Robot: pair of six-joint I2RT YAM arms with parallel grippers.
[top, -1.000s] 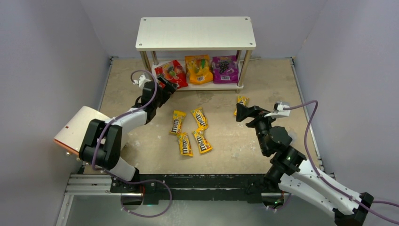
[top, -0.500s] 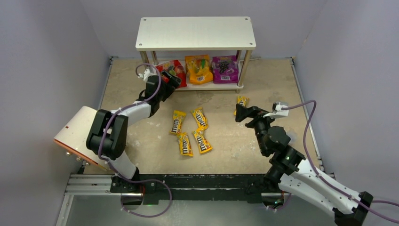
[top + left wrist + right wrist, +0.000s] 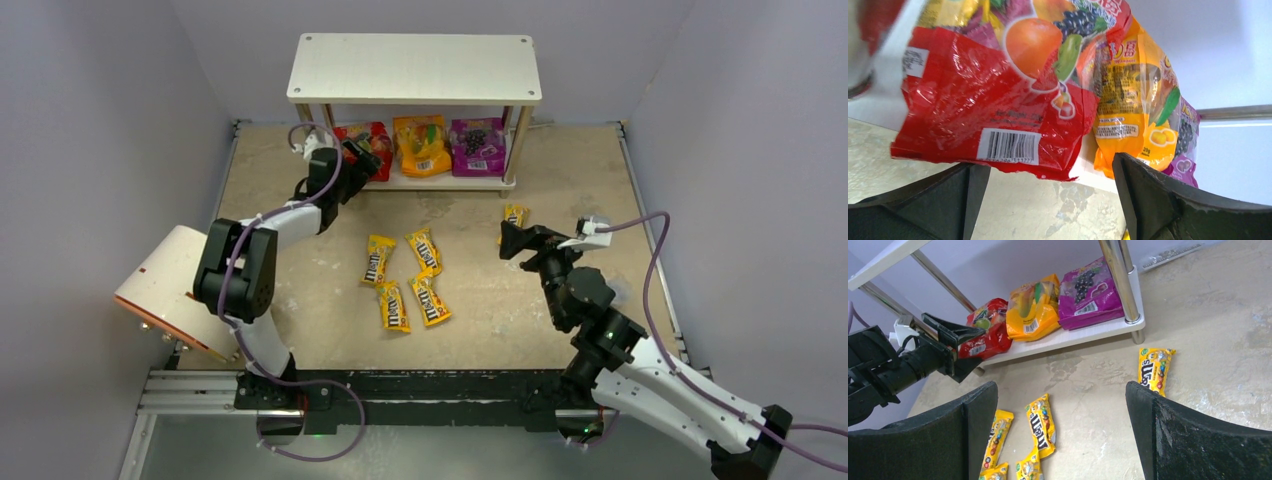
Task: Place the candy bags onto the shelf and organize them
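The shelf stands at the back, with the red pouch, orange pouch and purple pouch side by side on its lower board. My left gripper is open at the red pouch's near edge; in the left wrist view the red pouch fills the space just ahead of the open left gripper. Several yellow M&M's packets lie mid-table. One more packet lies just beyond my right gripper. The right gripper is open and empty above the table.
A white board with an orange-brown edge stands tilted at the left, beside the left arm's base. The shelf's silver posts stand at its corners. Grey walls close in the table on three sides. A metal rail runs along the near edge.
My left gripper has moved forward to the shelf. The red pouch has slid farther back onto the lower board and sits straighter. The right arm has barely moved.
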